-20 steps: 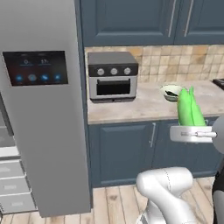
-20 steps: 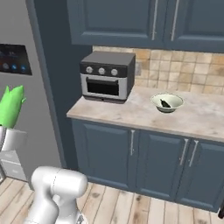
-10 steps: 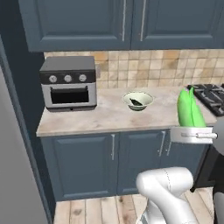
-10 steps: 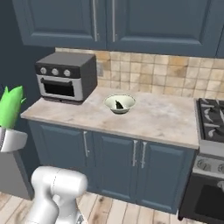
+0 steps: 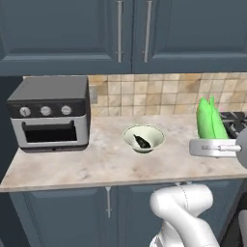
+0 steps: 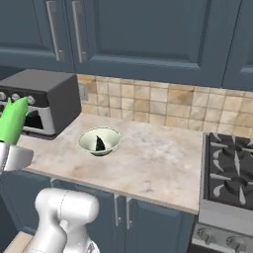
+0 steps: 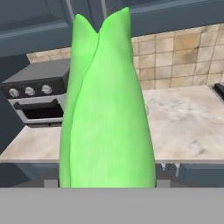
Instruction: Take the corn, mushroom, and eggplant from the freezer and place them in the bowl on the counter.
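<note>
Holding: corn [image 7: 107,109], upright, tip up, rising out of the gripper [image 5: 214,146]
gripper: right edge of left base view, left edge of right base view; jaws partly closed around the corn's base, fingertips hidden by the husk
corn: fills centre of hand view; right of frame in left base view, in front of the counter edge
bowl [image 5: 143,139]: centre of left base view, on the counter [image 5: 96,164], well apart from the corn
eggplant [image 5: 141,141]: small dark piece lying inside the bowl
oven [image 5: 49,113]: toaster oven, left of frame, beside the bowl
stove [image 6: 231,173]: right of right base view, at the counter's end
backsplash [image 6: 163,106]: tan tiles behind the bowl
</note>
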Motion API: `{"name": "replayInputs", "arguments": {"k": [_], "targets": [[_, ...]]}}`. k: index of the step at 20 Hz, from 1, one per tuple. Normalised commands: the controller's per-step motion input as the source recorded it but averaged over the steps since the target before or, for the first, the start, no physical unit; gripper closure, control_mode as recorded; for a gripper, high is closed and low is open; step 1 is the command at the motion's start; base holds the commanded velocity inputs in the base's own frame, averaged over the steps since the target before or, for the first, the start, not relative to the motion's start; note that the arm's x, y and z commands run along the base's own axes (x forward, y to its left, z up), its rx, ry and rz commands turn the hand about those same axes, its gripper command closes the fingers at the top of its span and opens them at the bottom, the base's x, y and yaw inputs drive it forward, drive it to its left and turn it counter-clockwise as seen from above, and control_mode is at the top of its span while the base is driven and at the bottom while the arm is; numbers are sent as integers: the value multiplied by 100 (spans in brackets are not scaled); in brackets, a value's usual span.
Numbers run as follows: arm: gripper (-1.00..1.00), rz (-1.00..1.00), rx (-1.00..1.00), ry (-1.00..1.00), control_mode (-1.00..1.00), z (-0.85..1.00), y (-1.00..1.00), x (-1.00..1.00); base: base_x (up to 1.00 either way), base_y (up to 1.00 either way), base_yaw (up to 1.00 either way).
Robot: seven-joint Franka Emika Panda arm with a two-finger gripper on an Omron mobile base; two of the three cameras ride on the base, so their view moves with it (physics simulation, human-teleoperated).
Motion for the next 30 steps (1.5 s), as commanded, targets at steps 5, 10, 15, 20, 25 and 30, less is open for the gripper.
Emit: {"name": "replayInputs", "arguments": {"k": [5,10,15,20,25,30], "targets": [[100,0,0,0,100,0,0,0,69,-32,15],[100,0,0,0,100,0,0,0,26,-47,12],[100,0,0,0,100,0,0,0,19,-33,11],[100,0,0,0,100,0,0,0,34,-29,12],[100,2,0,1,-100,-25,-2,24,9,-4,3],[100,3,0,6,-100,-69,-4,56,0,0,0]]}}
